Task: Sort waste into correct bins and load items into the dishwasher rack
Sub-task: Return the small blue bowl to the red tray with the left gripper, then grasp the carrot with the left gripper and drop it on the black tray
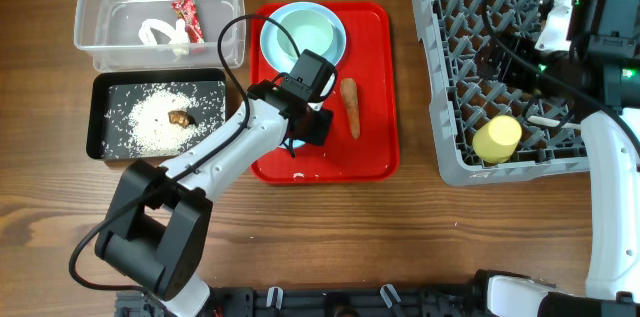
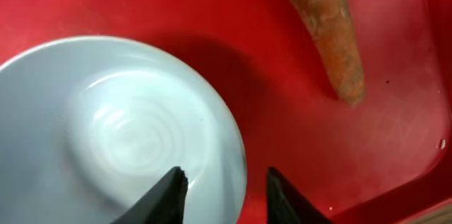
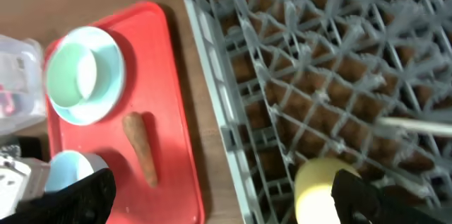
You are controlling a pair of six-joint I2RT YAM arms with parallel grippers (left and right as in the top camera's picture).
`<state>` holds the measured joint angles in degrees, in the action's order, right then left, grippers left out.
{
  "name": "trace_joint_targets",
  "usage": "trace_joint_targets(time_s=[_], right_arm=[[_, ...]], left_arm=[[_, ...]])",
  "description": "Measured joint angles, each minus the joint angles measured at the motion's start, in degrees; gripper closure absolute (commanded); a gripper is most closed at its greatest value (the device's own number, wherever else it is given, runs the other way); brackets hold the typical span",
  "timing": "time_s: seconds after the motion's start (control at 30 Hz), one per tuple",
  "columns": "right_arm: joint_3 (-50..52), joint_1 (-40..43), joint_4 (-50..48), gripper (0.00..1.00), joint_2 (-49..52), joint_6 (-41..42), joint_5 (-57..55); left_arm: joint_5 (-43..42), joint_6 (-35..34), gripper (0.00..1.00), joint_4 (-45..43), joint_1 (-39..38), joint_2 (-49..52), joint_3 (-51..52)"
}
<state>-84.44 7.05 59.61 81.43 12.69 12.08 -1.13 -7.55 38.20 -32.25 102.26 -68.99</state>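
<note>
On the red tray (image 1: 375, 77), my left gripper (image 1: 312, 127) is open and low over a small pale blue bowl (image 2: 106, 132). One finger is inside the bowl and the other outside its rim (image 2: 224, 181). An orange carrot (image 1: 350, 107) lies beside it, also in the left wrist view (image 2: 328, 33). A second pale blue bowl (image 1: 305, 35) sits on a plate at the tray's far end. My right gripper (image 1: 510, 52) is open and empty above the grey dishwasher rack (image 1: 450, 147), which holds a yellow cup (image 1: 497, 138) and a white spoon (image 1: 545, 119).
The clear tub (image 1: 100, 52) holds a red wrapper (image 1: 188, 19) and white tissue (image 1: 160, 33). The black tub (image 1: 100, 117) below it holds white rice (image 1: 150, 127) and a brown scrap (image 1: 181, 117). Bare wooden table lies between tray and rack.
</note>
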Motion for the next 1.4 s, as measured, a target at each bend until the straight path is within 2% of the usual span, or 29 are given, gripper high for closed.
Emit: trace_joint_targets(time_s=[0.03,0.07,0.1,0.2,0.3,0.43,0.57,0.63,0.77,0.83,1.0,1.2,1.4], right_arm=[[0.0,-0.48,-1.66,0.01,0.0,-0.02,1.05],[-0.02,-1.31,-2.82,0.0,0.0,0.02,1.6],[0.0,-2.43,-4.04,0.01,0.0,0.02,1.9],[0.0,-8.35,-9.07,0.01,0.04,0.35,2.82],[0.0,-14.49,-13.62,0.0,1.4,0.61,3.34],[-0.02,-22.97,-19.17,0.02,8.83,1.36,3.56],[0.0,-27.23,-19.63,0.01,18.14,2.43,3.56],[0.0,-28.02,-19.63,0.01,21.31,3.28,3.56],[0.0,-28.0,-19.65,0.01,23.06,4.92,3.56],[0.0,-27.87,-19.87,0.01,23.06,5.79,3.58],[0.0,-21.57,-16.59,0.01,18.62,7.26,4.04],[-0.02,-5.66,-11.56,0.0,3.56,7.67,3.98],[-0.02,-1.53,-6.27,0.0,0.9,6.67,3.96]], left_arm=[[-0.02,-1.07,0.39,0.66,0.46,-0.39,-0.04],[-0.04,-2.19,0.33,1.18,1.38,-1.33,-0.13],[0.02,-2.54,0.22,1.38,2.4,-2.51,-0.31],[0.02,-4.59,0.05,1.25,6.34,-7.93,-0.85],[0.09,-5.53,0.01,1.27,9.51,-12.92,-1.68],[0.22,-6.49,0.0,2.91,11.76,-14.4,-1.95],[0.22,-7.85,0.01,3.96,12.72,-14.4,-1.95],[0.24,-8.2,0.03,4.11,12.87,-14.4,-1.95],[0.24,-8.52,0.16,3.08,12.74,-14.4,-1.95],[0.28,-8.11,0.16,-0.52,11.78,-14.4,-1.95],[0.22,-7.82,0.16,-12.59,4.87,-10.03,-2.45],[0.24,-6.1,0.13,-12.92,-0.15,5.64,-9.05],[0.46,-3.23,0.12,-11.26,-4.66,15.41,-16.59]])
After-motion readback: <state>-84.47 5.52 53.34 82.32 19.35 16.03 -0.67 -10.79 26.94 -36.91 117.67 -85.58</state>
